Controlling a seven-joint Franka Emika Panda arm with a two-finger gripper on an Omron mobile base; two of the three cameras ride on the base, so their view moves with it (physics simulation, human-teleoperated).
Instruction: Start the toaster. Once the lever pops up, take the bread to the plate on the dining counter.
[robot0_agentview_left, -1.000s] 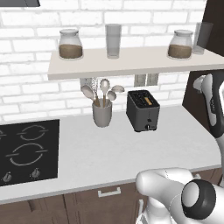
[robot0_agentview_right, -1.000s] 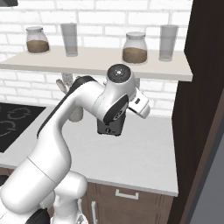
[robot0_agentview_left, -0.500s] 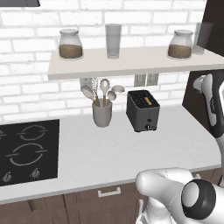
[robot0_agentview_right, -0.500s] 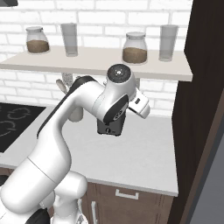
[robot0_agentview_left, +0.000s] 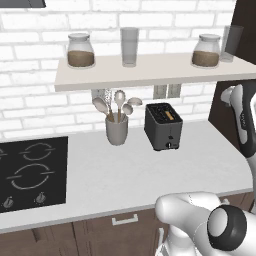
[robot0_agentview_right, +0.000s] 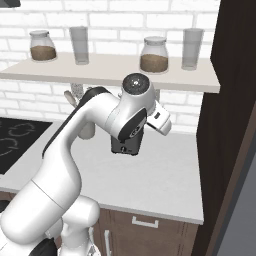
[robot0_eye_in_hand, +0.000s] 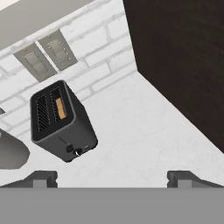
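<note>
One boxy dark toaster (robot0_eye_in_hand: 61, 122), tan bread (robot0_eye_in_hand: 61, 108) inside

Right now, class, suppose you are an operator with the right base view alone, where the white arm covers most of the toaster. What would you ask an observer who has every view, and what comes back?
Operator: Is bread loaded?
Observer: Yes. In the hand view the toaster holds a tan bread slice in one slot; the other slot looks empty.
Operator: How is the gripper?
Observer: The gripper is open, its tips wide apart, holding nothing and short of the toaster.
Operator: What stands nearby?
Observer: In the left base view a grey utensil cup with spoons stands left of the toaster, apart from it.
</note>
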